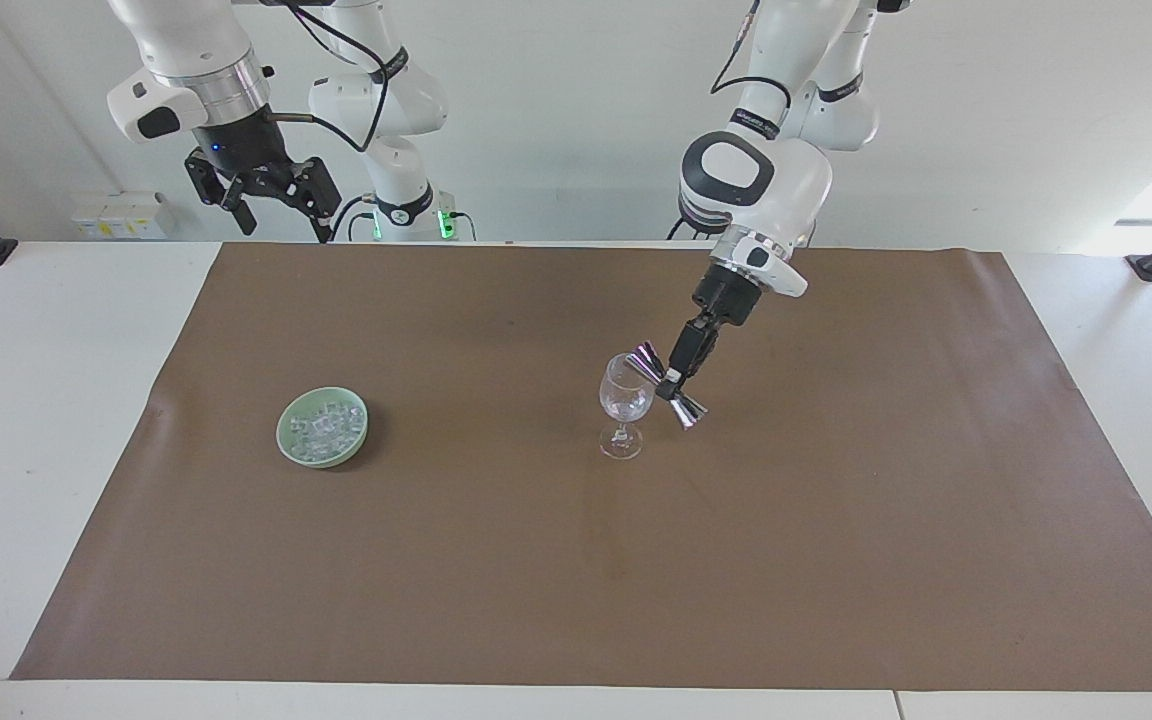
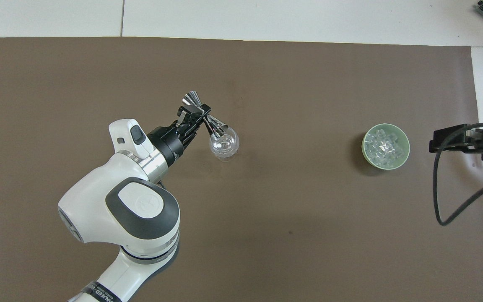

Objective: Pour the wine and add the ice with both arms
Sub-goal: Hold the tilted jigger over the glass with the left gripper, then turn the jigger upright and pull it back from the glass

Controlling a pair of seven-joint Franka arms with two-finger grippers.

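Note:
A clear wine glass (image 1: 625,400) (image 2: 224,144) stands upright near the middle of the brown mat. My left gripper (image 1: 673,380) (image 2: 195,112) is shut on the waist of a shiny double-cone jigger (image 1: 688,411) (image 2: 215,125). The jigger is tilted, with one cone's mouth at the glass's rim. Wine itself is out of view; the glass looks clear. The ice (image 1: 326,425) (image 2: 385,144) lies heaped in a pale green dish (image 1: 282,432) (image 2: 364,147) toward the right arm's end. My right gripper (image 1: 283,225) (image 2: 433,141) waits open, raised over the mat's right edge.
The brown mat (image 1: 576,580) (image 2: 266,235) covers most of the white table (image 1: 46,400). A black cable (image 2: 455,209) loops down from the right wrist. The left arm's white elbow (image 2: 120,209) hangs over the mat on the robots' side of the glass.

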